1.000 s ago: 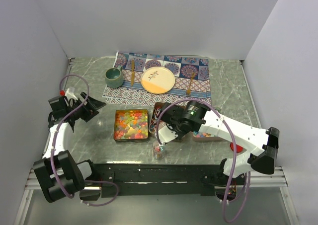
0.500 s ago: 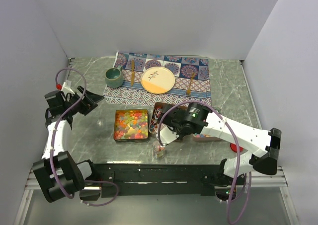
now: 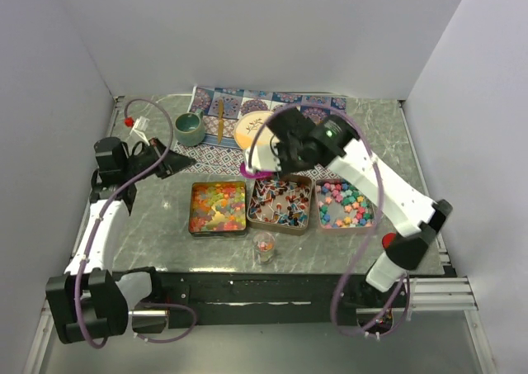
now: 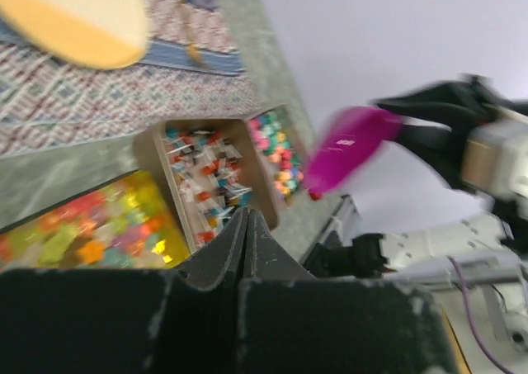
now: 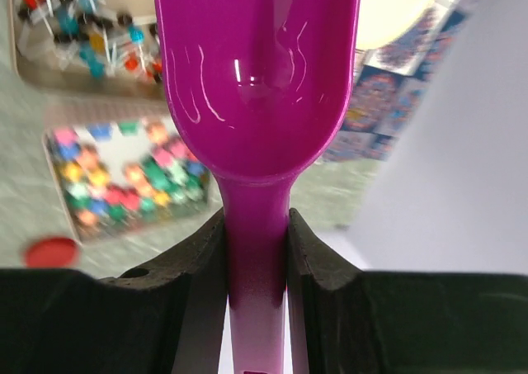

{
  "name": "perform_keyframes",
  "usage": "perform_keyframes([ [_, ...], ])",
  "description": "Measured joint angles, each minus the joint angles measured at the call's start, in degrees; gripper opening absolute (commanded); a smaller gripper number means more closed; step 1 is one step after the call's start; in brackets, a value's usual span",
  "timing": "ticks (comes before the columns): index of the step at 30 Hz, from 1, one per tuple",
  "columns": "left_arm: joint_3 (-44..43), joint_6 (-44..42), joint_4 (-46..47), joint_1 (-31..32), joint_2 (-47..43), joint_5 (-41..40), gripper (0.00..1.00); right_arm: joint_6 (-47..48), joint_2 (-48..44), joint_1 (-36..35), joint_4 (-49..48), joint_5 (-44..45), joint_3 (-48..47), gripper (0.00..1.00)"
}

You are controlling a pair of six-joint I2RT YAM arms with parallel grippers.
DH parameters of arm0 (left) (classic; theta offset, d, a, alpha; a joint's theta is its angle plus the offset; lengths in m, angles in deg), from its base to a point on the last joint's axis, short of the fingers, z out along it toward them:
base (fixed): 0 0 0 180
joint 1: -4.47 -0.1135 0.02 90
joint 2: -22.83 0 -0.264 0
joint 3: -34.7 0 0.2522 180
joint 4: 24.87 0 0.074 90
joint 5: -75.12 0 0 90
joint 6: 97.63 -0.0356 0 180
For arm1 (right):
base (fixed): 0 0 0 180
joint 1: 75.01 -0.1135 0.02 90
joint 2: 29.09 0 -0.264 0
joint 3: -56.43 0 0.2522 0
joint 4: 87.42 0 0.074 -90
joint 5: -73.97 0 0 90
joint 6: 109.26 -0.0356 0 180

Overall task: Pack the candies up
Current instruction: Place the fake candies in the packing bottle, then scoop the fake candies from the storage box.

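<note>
Three open tins hold the candies: orange-yellow-red gummies (image 3: 218,207), red-blue-black lollipops and pastel star pieces (image 3: 345,205). A small clear jar (image 3: 263,246) with a few candies stands in front of them. My right gripper (image 3: 272,153) hangs above the back edge of the lollipop tin, shut on the handle of a purple scoop (image 5: 260,77), whose bowl is empty. My left gripper (image 3: 175,165) is shut on nothing, held left of the tins. The left wrist view takes in its shut fingertips (image 4: 245,215), the tins and the scoop (image 4: 351,143).
A patterned placemat (image 3: 330,134) at the back carries a cream and orange plate (image 3: 252,133), a green mug (image 3: 189,127) and gold-coloured cutlery. A round red lid (image 3: 388,241) lies right of the jar. White walls close in the table.
My right arm has lifted the scoop and swung it back over the lollipop tin. My left gripper has shut and shifted toward the back.
</note>
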Motion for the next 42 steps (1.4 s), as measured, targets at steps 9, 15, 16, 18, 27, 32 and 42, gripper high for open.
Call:
perform_keyframes([
  [9,-0.07,6.78,9.11,4.2,1.36,6.08,0.01,-7.23,13.55,2.19,1.27,-9.84,-8.02,0.0],
  [15,-0.07,10.45,13.46,6.16,6.05,6.19,0.01,-9.29,16.13,1.46,1.03,-12.79,-16.55,0.0],
  [16,-0.07,11.08,14.27,6.51,6.84,6.16,0.01,-9.55,16.17,1.31,0.98,-13.05,-17.9,0.0],
  [18,-0.13,11.69,15.37,7.41,9.11,6.19,0.01,-10.12,16.26,0.79,1.22,-13.6,-21.14,0.0],
  [27,-4.11,11.69,15.52,11.08,17.0,5.97,0.01,-12.72,15.58,0.33,0.37,-17.22,-21.81,0.0],
  [32,-8.31,12.98,16.37,11.32,19.96,6.62,0.43,-16.15,11.82,3.23,-2.51,-19.12,-15.04,0.0],
  [42,-22.14,4.15,13.79,10.58,21.81,1.81,0.63,-15.56,-12.72,28.81,-1.88,-13.27,22.03,0.0],
])
